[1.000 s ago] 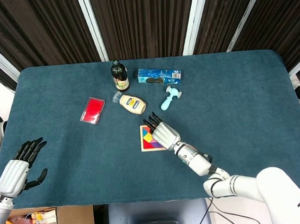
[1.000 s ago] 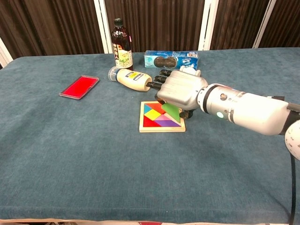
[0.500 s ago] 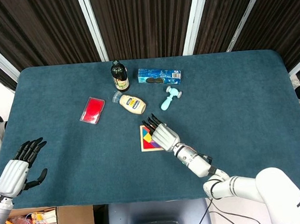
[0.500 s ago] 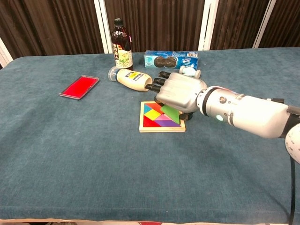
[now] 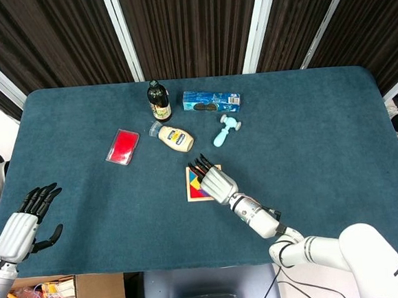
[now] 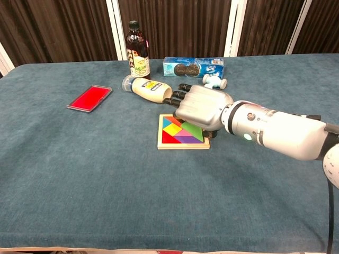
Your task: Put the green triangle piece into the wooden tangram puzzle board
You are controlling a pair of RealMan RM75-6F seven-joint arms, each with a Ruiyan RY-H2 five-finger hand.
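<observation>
Left hand [image 5: 18,232] at near-left table edge, well apart from right hand, fingers apart, nothing in them; seen in head view only. Red flat case [image 6: 89,98] far to left of right hand and a bit behind it. Dark bottle [image 6: 137,51] upright, behind and left of right hand. Mayonnaise bottle [image 6: 146,88] lying on its side just left of right hand's fingertips [image 6: 175,96], near but apparently not touching. Wooden tangram puzzle board [image 6: 168,143] directly under right hand, flat on blue table [image 6: 106,185], coloured pieces in it: yellow, red, blue, purple visible at left part. Green triangle piece [image 6: 194,132] at board's right side, right under palm of right hand, upper part hidden by hand; looks low on the board, cannot tell if fully seated. Right hand [image 6: 200,108] over board's back-right part, palm down, fingers stretched forward and close side by side. Cannot tell whether thumb side still pinches the green piece or just rests over it; contact hidden below palm. Blue biscuit box [image 6: 193,66] behind right hand, apart. Light-blue toy [image 6: 214,81] just behind right hand's wrist side, apart from it. Right forearm running off to right, toward near-right frame edge.
</observation>
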